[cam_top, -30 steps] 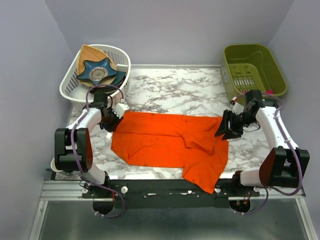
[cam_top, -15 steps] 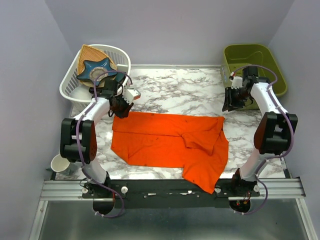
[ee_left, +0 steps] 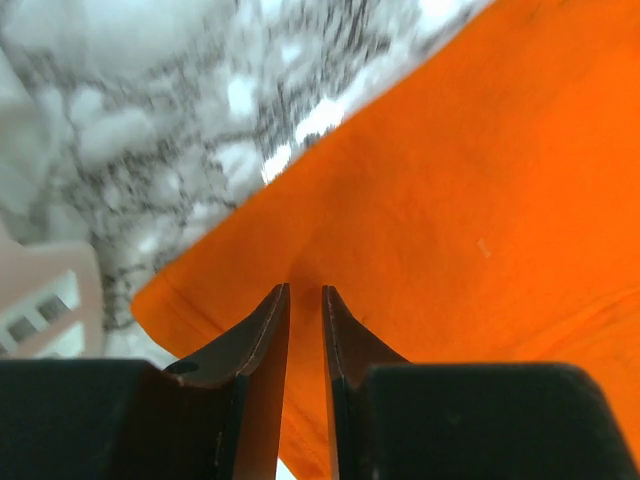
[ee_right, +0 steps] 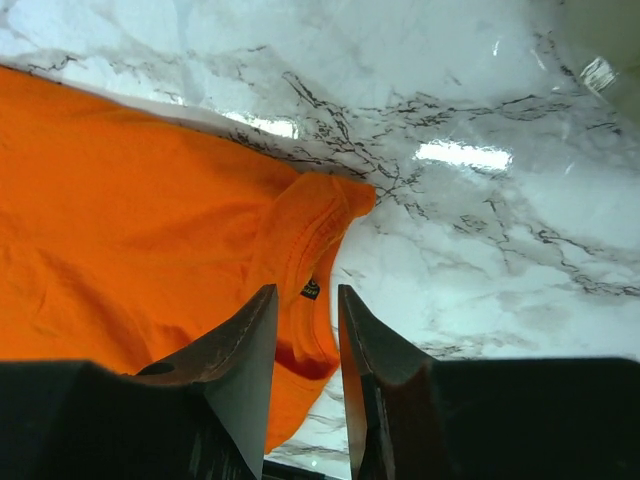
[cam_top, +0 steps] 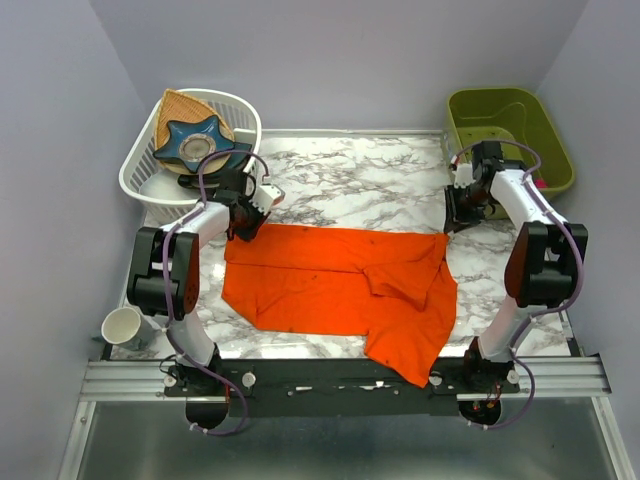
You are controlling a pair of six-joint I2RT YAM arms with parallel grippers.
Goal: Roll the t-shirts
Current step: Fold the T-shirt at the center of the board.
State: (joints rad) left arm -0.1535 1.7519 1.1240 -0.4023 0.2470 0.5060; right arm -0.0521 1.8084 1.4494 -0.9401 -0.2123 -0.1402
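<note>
Left gripper (ee_left: 305,290), stretched far, sits on the orange t-shirt (cam_top: 340,285)'s far-left corner, grip unclear. Right gripper (ee_right: 307,288), jaws apart, hovers above the far-right corner.

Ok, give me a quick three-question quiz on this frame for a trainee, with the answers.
1. True or false: the t-shirt is already rolled up.
2. Which corner of the table is the paper cup nearest? A: far right. B: near left. C: far left.
3. Fill in: the left gripper and the right gripper are both at the t-shirt's ____ edge.
Key: 1 false, it lies unrolled on the table. 2 B. 3 far.
</note>
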